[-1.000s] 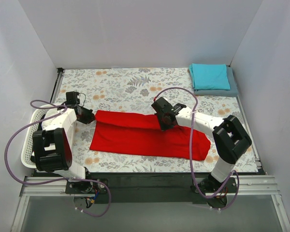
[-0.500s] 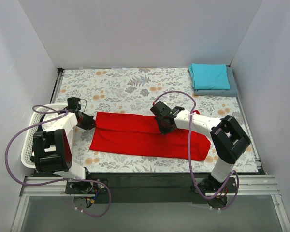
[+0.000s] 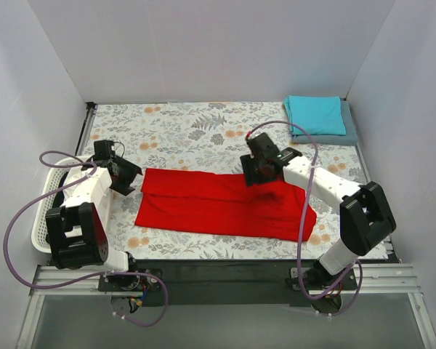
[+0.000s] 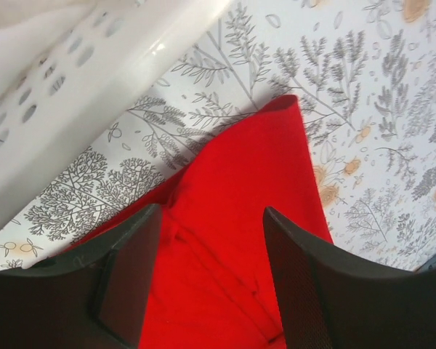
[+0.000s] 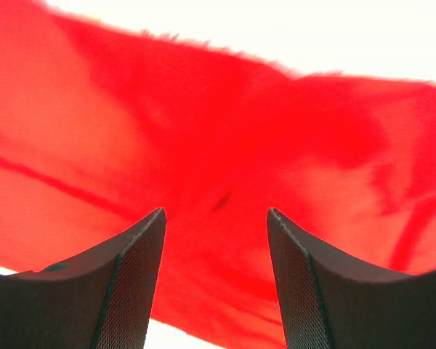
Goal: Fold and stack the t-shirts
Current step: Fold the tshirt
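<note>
A bright red t-shirt lies folded into a long strip across the near half of the table. My left gripper hovers open just off its far left corner; the red t-shirt shows between the parted fingers, free of them. Open too, my right gripper hangs over the strip's far edge, right of centre, with the red t-shirt below its spread fingers. A folded teal t-shirt rests on a folded grey-blue t-shirt at the back right corner.
A white plastic lattice basket stands on the table's left edge, beside my left arm; its rim shows in the left wrist view. White walls close in the left, back and right sides.
Both grippers have opened and let go of the red t-shirt's folded-over edge. The left one barely moved; the right one lifted and moved right and away.
</note>
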